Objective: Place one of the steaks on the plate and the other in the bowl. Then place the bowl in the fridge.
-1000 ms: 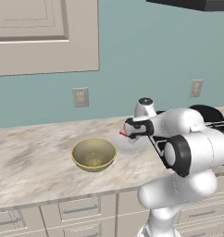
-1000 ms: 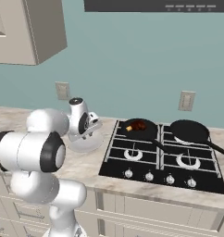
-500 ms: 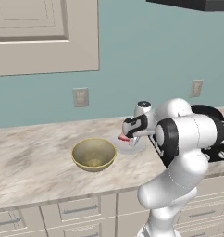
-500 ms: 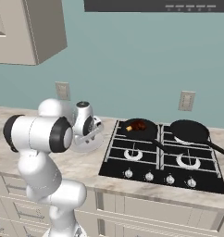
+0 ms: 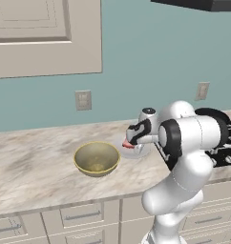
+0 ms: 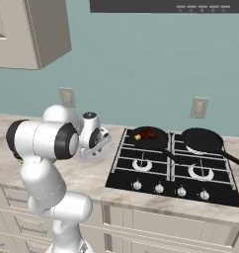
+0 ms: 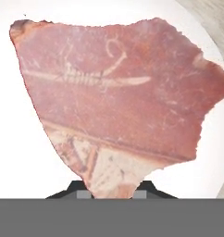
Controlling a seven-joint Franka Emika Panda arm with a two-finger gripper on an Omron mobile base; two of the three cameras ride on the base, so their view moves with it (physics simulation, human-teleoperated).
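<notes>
The gripper (image 5: pixel 130 141) is shown closed on one edge of the raw steak (image 7: pixel 118 99), held just above the plate (image 5: pixel 142 149), beside the bowl (image 5: pixel 97 158). The meat is judged light, limp and slick; an edge pinch is considered adequate.

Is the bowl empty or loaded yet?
Empty: the bowl shows only its bare olive-gold inside; the red-pink steak is in the end effector.

steak (image 7: pixel 118 97): raw, marbled, matt | plate (image 7: pixel 12 152): smooth white | bowl (image 5: pixel 97 158): mottled, glossy | counter (image 5: pixel 36 162): veined marble
</notes>
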